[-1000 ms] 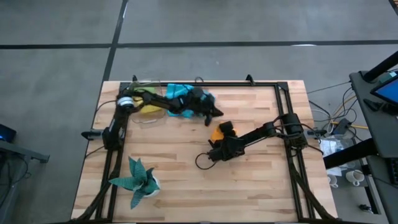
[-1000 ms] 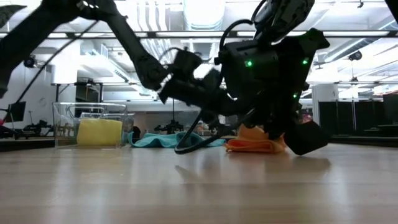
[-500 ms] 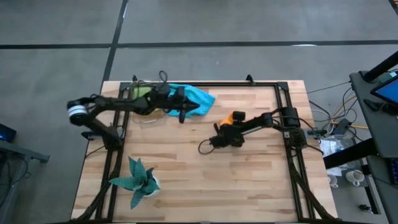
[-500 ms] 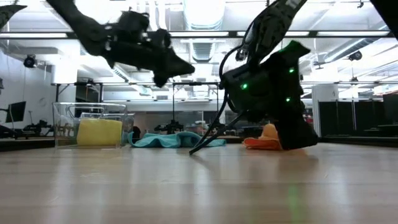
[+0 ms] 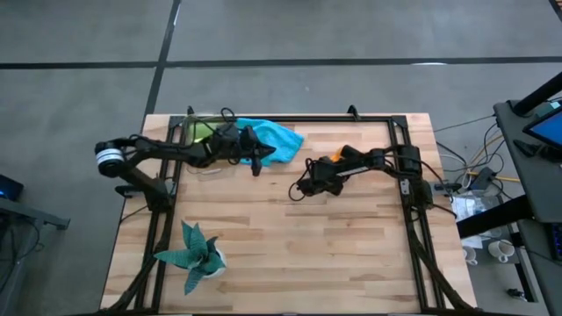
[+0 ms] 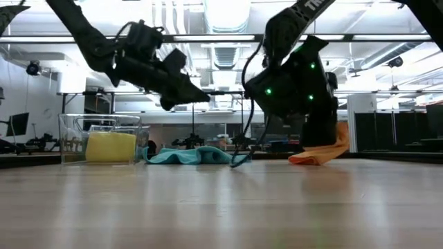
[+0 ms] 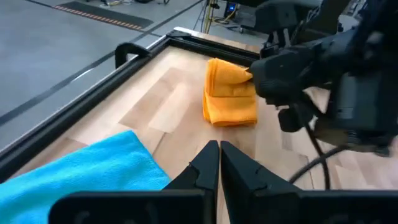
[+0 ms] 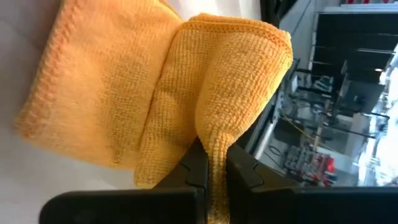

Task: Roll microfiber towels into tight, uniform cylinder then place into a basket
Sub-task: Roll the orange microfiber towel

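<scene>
Right wrist view shows my right hand [image 8: 210, 163] clamped on a fold of the orange towel [image 8: 155, 87], lifting one end off the bench [image 5: 290, 254]; the basket [image 5: 200, 149] lies far left, beside my closed left hand [image 5: 255, 167].

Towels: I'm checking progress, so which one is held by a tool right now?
The orange towel, pinched by the right tool. The blue towel lies loose on the table, and the yellow towel sits in the basket.

A towel [image 5: 279, 137] is lying at the table's [image 5: 290, 254] far edge, right of the basket [image 5: 204, 151] holding another towel [image 6: 111, 147]; a plant [image 5: 195, 253] is standing front left.
</scene>
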### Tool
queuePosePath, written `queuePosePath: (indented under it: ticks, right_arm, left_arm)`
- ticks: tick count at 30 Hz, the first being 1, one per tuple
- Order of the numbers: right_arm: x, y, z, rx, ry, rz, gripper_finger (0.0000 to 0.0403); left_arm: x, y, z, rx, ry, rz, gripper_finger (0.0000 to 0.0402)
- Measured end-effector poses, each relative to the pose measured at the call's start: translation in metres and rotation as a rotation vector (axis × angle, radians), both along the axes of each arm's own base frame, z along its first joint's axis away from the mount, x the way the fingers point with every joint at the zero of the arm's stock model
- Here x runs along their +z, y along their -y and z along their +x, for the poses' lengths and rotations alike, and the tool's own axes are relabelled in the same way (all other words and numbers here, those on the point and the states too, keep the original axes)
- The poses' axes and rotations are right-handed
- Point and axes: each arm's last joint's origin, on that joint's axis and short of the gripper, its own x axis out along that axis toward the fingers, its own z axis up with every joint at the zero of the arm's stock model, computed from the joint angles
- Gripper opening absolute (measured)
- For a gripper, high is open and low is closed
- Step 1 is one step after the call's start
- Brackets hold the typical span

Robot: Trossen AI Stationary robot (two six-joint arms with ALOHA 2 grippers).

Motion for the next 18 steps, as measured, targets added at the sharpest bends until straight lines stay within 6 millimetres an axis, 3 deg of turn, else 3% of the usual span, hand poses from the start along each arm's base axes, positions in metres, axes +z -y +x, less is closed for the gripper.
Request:
queuePosePath:
  ticks: [12,18]
  right_arm:
    - [-0.002,-0.004,0.016,-0.028,0.229,-0.002,0.0013]
    - [-0.003,-0.004,0.014,-0.033,0.223,-0.005,0.0013]
  left_arm:
    - [-0.062,-0.008,0.018,-0.007,-0.125,-0.06,0.0]
    - [-0.09,-0.008,0.05,-0.146,-0.114,-0.144,0.0]
